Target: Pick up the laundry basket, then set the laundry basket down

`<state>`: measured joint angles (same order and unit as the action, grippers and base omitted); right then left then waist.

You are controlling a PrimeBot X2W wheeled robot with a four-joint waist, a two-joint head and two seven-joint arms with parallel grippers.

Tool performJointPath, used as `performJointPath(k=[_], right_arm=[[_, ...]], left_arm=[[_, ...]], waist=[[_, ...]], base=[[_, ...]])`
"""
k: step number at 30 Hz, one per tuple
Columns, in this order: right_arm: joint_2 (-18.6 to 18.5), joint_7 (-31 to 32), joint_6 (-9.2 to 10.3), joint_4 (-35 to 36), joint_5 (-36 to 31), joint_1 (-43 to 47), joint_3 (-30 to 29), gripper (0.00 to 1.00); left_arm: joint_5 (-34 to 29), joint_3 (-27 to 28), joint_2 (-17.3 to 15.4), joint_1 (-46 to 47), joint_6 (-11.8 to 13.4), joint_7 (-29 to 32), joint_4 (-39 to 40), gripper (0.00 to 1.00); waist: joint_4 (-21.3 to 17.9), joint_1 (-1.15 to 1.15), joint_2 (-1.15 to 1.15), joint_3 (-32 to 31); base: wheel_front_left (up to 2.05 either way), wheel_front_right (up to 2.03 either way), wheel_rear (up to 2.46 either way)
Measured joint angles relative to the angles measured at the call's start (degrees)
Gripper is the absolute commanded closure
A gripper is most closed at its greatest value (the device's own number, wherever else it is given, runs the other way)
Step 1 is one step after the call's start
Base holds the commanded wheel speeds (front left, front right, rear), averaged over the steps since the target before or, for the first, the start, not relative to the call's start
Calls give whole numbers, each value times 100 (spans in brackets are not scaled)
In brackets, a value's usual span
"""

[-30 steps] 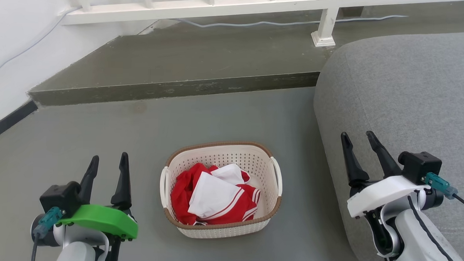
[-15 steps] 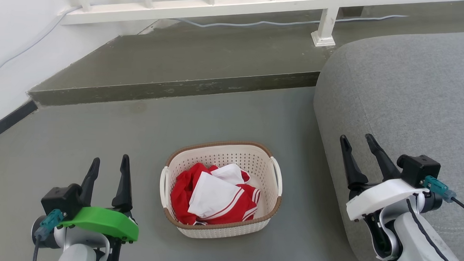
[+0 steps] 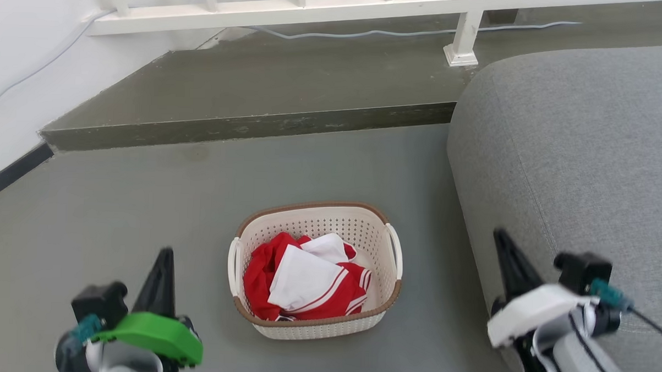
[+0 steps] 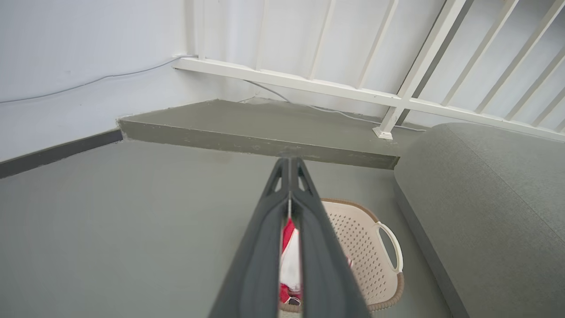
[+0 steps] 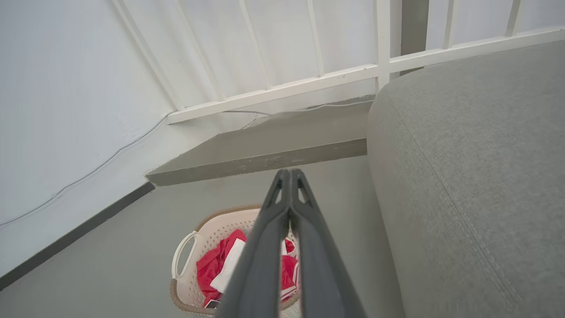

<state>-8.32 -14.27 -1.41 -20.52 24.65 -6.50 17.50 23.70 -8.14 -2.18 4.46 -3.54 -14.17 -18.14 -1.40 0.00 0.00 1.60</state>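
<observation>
The laundry basket [image 3: 319,326], cream-white and perforated with a brown rim and white loop handles, stands on the grey floor between my arms. Red and white clothes [image 3: 300,284] lie inside it. My left gripper [image 3: 165,254] is low at the left, about a hand's width from the basket's left handle, fingers pressed together on nothing. My right gripper [image 3: 500,235] is off to the basket's right, against the sofa's side, also shut and empty. The left wrist view has the shut left gripper [image 4: 289,161] over the basket [image 4: 357,238]. The right wrist view has the right gripper [image 5: 288,173] over the basket [image 5: 212,229].
A large grey sofa [image 3: 574,150] fills the right side, close to my right arm. A raised concrete step [image 3: 257,90] runs across behind the basket, with a white railing [image 3: 293,8] and a cable on it. A white wall bounds the left.
Both grippers have gone from open to shut and sunk lower in the head view. The basket and clothes have not moved.
</observation>
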Motion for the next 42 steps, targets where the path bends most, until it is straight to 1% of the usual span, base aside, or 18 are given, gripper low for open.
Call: performJointPath(k=[3, 7, 14, 16, 22, 23, 40, 42], right_arm=[[57, 5, -1, -113, 26, 185, 7, 100], [75, 70, -2, -107, 214, 190, -83, 100], [108, 211, -12, -88, 789, 190, -247, 100], [112, 258, -58, -80, 921, 190, -293, 100], [138, 388, -69, -51, 1299, 190, -450, 100], [152, 431, -105, -46, 1436, 190, -503, 100], [263, 778, -165, 36, 2546, 190, -937, 100], [274, 833, -207, 46, 2664, 190, -989, 100]], left_arm=[[33, -1, 33, -105, 0, 19, -136, 100], [208, 60, 35, -102, 0, 112, -147, 100], [794, 165, 36, -98, -4, 290, -170, 100], [904, 194, 36, -98, -5, 319, -170, 100], [1280, 268, 37, -95, -49, 463, -168, 100], [1441, 296, 37, -94, -51, 514, -166, 100], [2555, 536, 40, -92, -105, 868, -124, 100], [2655, 568, 40, -92, -105, 917, -114, 100]], waist=[[0, 0, 0, -1], [6, 0, 0, -8], [16, 0, 0, -20], [19, 0, 0, -23], [28, 0, 0, -32], [31, 0, 0, -35], [56, 0, 0, -59], [58, 0, 0, -62]], base=[[0, 0, 0], [0, 0, 0], [0, 0, 0], [0, 0, 0], [0, 0, 0], [0, 0, 0], [0, 0, 0], [0, 0, 0]])
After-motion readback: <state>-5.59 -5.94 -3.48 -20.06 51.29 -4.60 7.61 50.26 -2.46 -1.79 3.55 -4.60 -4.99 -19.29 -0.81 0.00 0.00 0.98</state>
